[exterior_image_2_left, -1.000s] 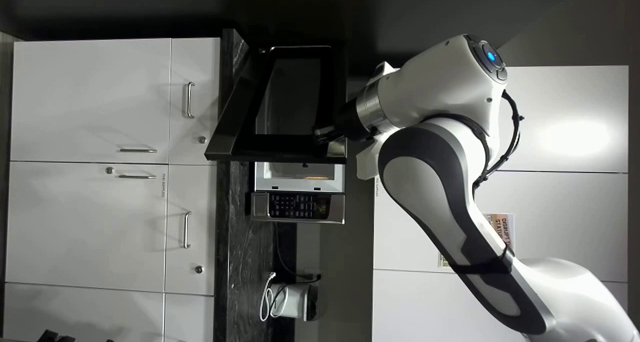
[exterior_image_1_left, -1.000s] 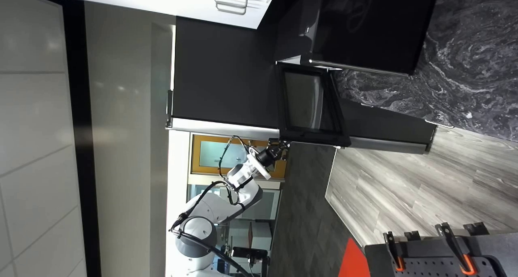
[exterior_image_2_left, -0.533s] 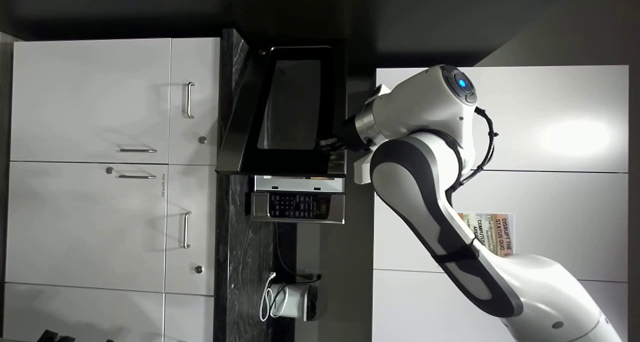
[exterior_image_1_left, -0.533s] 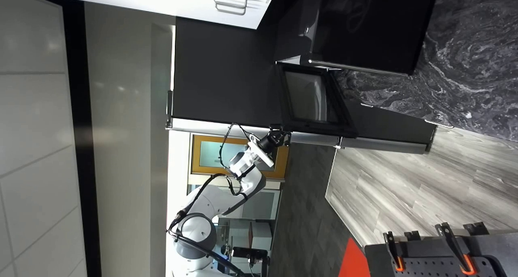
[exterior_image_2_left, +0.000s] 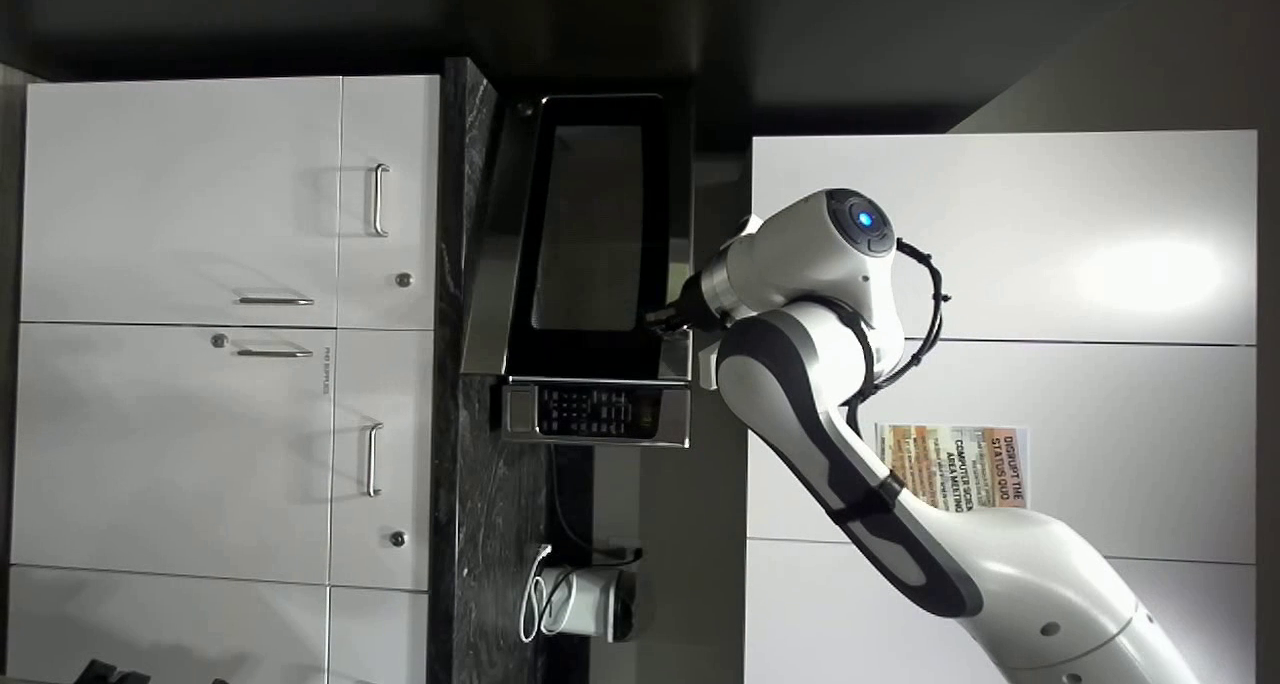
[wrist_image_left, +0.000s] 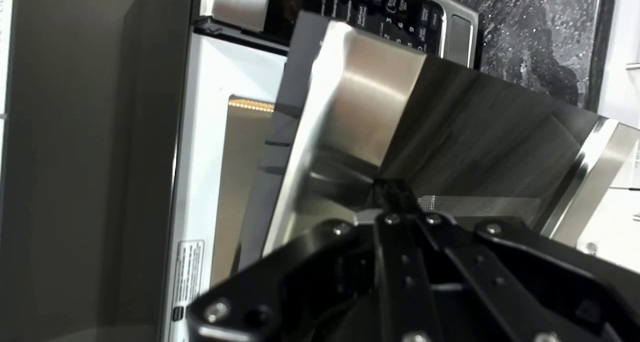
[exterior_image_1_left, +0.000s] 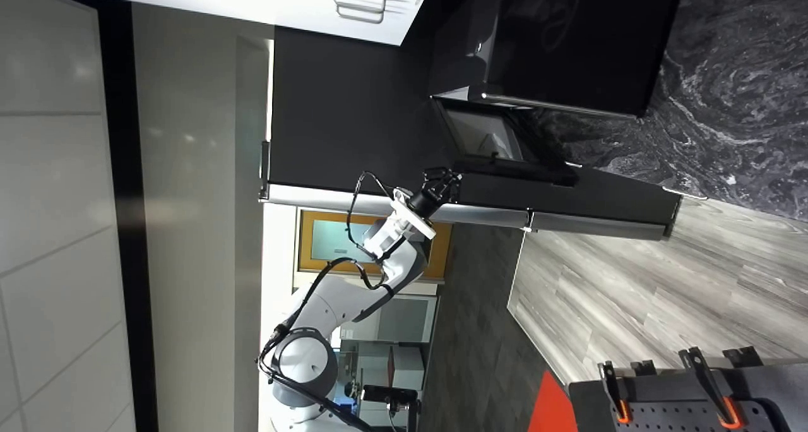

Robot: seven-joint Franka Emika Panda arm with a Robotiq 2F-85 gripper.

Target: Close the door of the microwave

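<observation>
The microwave (exterior_image_1_left: 581, 47) is a black box on a dark marbled counter. Its keypad side shows in an exterior view (exterior_image_2_left: 595, 414) and in the wrist view (wrist_image_left: 395, 12). Its door (exterior_image_2_left: 590, 229) is partly open; it also shows from the inner side in an exterior view (exterior_image_1_left: 483, 135). In the wrist view the door (wrist_image_left: 490, 127) stands off the white inner rim, with a gap showing the cavity. My gripper (wrist_image_left: 392, 194) is shut and empty. Its fingertips are against or very close to the door's outer face near the free edge, also seen in both exterior views (exterior_image_1_left: 451, 182) (exterior_image_2_left: 662, 317).
The marbled counter (exterior_image_2_left: 490, 524) carries a white device (exterior_image_2_left: 575, 602) with cords. White cabinets (exterior_image_2_left: 190, 204) lie on both sides of the counter level. A poster (exterior_image_2_left: 955, 464) hangs on one. A dark panel (exterior_image_1_left: 353, 110) stands behind the door.
The door has swung steadily toward the microwave, and the gap to the keypad side has narrowed. My gripper and arm have moved along with it, against its outer face.
</observation>
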